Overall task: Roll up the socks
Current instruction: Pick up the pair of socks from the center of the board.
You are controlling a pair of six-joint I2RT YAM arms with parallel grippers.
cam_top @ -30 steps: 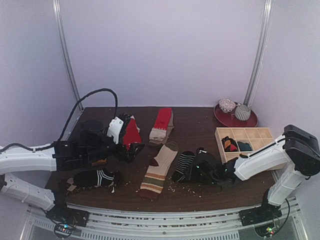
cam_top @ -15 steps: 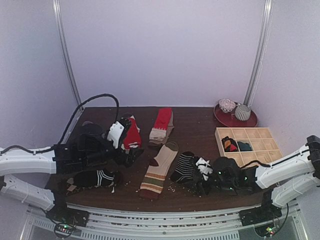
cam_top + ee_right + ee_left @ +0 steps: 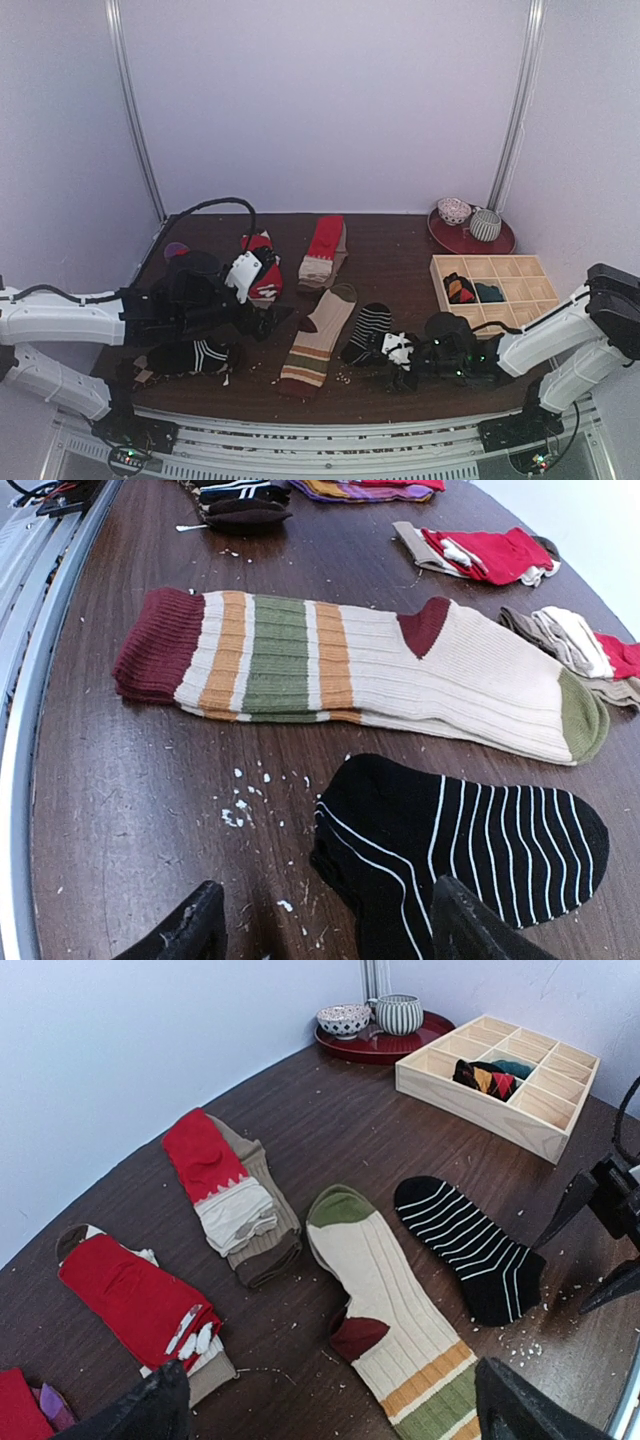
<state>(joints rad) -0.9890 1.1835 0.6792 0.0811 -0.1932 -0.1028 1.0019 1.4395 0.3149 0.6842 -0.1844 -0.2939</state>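
My right gripper (image 3: 328, 892) has its jaws spread. The cuff of the 1 black striped sock (image 3: 480, 840) lies between them on the table (image 3: 100, 810), not pinched. Just beyond it, 1 beige banded sock (image 3: 370, 670) lies flat. My left gripper (image 3: 330, 1395) is spread wide too, holding nothing. Farther off lie 2 piles of red socks (image 3: 215, 1175), and the wooden tray (image 3: 480, 1105) holds 2 rolled bundles (image 3: 487, 1077).
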